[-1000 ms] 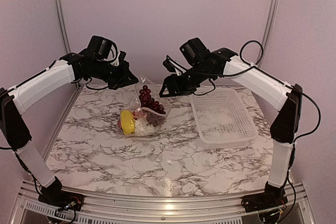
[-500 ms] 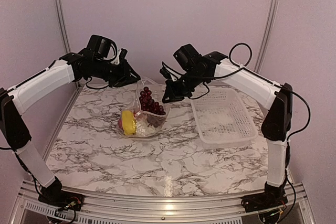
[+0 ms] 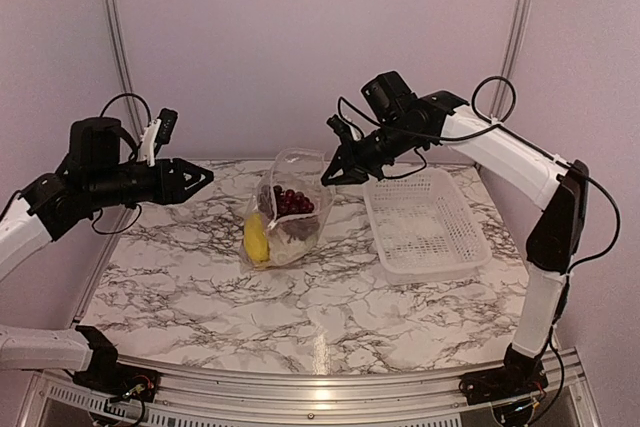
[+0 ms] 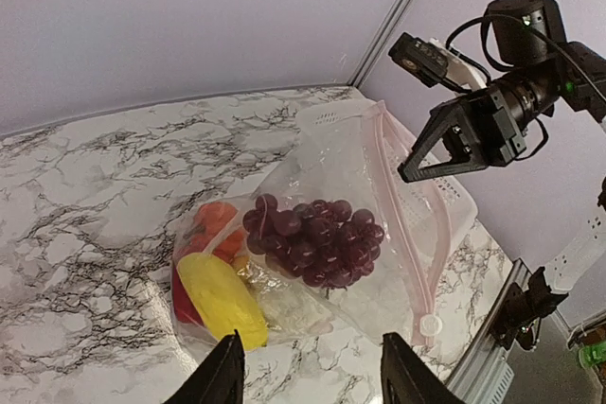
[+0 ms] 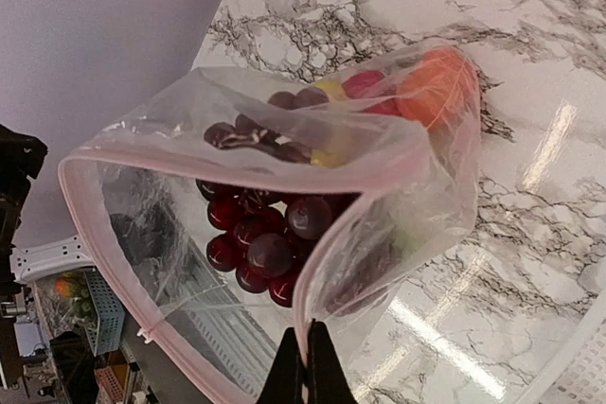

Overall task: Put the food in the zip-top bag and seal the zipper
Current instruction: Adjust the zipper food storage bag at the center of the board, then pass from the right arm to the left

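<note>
The left gripper (image 4: 312,377) shows at the bottom edge, its two black fingers (image 4: 223,373) spread apart with nothing between them. Beyond them a clear zip-top bag (image 4: 355,163) lies on the marbled surface (image 4: 85,205), its mouth lifted. The pink zipper (image 4: 428,234) runs along the mouth edge. Inside are a dark purple grape bunch (image 4: 312,238), a yellow piece (image 4: 222,298), an orange fruit (image 4: 214,219) and something white (image 4: 289,307). The right gripper (image 4: 413,173), its tips pinched together, meets the bag's raised edge.
</note>
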You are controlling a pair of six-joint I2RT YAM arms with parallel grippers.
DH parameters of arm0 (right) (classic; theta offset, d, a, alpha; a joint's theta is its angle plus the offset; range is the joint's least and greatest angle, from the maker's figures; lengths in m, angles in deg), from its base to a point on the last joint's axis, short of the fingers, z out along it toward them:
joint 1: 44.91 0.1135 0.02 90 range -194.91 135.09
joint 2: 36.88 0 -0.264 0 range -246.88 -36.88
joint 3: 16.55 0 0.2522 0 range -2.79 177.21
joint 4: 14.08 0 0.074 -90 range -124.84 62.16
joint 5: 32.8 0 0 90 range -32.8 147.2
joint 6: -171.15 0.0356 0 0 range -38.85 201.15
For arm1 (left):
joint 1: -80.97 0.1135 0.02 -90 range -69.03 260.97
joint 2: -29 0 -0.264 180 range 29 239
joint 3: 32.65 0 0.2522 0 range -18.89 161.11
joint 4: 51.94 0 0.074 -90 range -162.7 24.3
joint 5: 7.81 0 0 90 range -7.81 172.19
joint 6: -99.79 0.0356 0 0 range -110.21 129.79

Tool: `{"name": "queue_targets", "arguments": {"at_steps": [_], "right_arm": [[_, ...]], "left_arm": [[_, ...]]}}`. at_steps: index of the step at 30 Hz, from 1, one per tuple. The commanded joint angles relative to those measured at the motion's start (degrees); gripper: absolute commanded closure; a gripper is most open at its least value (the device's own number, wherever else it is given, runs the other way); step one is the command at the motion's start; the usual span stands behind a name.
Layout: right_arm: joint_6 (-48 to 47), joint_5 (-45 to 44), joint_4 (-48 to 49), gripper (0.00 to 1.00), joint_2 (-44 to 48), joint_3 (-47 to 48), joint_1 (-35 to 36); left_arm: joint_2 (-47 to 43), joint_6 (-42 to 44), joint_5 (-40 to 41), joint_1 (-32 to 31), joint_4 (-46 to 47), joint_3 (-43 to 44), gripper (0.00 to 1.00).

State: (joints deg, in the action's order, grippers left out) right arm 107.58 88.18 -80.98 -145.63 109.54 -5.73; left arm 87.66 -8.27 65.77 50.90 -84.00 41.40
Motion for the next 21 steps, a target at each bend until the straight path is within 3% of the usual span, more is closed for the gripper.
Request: {"name": "queue_targets", "arguments": {"at_steps": [1,5,10,15,21], "right_arm": [[2.88,3.61,4.01,1.0,0.89,1.31,-0.44],[3.65,5.23,4.29,1.0,0.26,1.7,-0.55],[4.6,7.34,3.84,1.0,-0.42,2.28,-1.02],[4.92,8.13,2.88,1.0,-1.35,2.78,-1.71],[6.3,8.55,3.77,1.0,-1.53,3.05,-1.68]], "left_arm": [[-12.88,5.8,-2.54,-0.28,9.5,-12.61,0.48],[-15.55,6.82,-3.34,-2.2,12.37,-18.23,0.5],[-10.01,13.55,-0.52,-8.96,14.59,-18.26,0.54],[-4.3,19.29,6.77,-17.26,19.43,-18.25,0.52],[-0.1,18.88,15.66,-19.87,29.59,-20.58,0.51]]}}
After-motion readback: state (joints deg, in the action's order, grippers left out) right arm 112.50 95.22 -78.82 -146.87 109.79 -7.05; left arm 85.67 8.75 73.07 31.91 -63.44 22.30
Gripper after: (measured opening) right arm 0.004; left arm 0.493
